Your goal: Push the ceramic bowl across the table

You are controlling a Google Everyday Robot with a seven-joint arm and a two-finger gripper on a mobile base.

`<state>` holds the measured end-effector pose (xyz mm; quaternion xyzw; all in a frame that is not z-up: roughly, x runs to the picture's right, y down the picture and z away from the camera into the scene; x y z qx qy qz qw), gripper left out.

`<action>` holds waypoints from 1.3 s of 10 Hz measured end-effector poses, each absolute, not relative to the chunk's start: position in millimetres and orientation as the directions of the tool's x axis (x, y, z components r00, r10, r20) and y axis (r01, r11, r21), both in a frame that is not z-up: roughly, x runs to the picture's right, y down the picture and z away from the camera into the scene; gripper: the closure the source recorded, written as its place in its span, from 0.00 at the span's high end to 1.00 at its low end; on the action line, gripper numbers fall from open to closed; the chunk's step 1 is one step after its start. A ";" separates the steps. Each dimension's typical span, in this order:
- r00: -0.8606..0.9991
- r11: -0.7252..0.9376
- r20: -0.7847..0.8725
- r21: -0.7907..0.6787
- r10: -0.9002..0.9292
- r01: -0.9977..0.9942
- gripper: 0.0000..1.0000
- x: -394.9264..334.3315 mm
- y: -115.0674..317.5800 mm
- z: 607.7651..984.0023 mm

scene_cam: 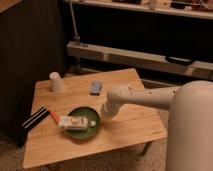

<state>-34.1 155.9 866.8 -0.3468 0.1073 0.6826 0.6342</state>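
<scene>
The bowl (85, 131) sits on the front half of the surface (132, 131), a little left of its middle and well in from the front edge. A white packet (75, 121) lies across the bowl on its side, its left end sticking out over the rim. Just beside that end a small orange thing (53, 116) lies on the wood, and left of it a flat black item (36, 118) hangs partly over the left edge.

The white arm (150, 96) reaches in from the right, bends above the middle of the surface and slants down to the left. The pincer (105, 114) is at the bowl's right rim, low over the wood and seemingly touching the rim. I cannot tell whether it is released or clenched.

An upturned white cup (56, 81) stands near the back left corner. A small blue-grey object (95, 87) lies near the back, well apart from the bowl. The robot's white body (192, 130) fills the right side.
</scene>
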 end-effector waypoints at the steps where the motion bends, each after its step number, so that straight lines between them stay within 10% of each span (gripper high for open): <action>1: 0.064 -0.161 -0.604 -0.310 0.794 -0.937 0.02 -39.6 149.3 869.5; 13: 0.525 0.150 -0.466 -0.629 0.713 -0.763 0.02 -204.5 139.4 866.0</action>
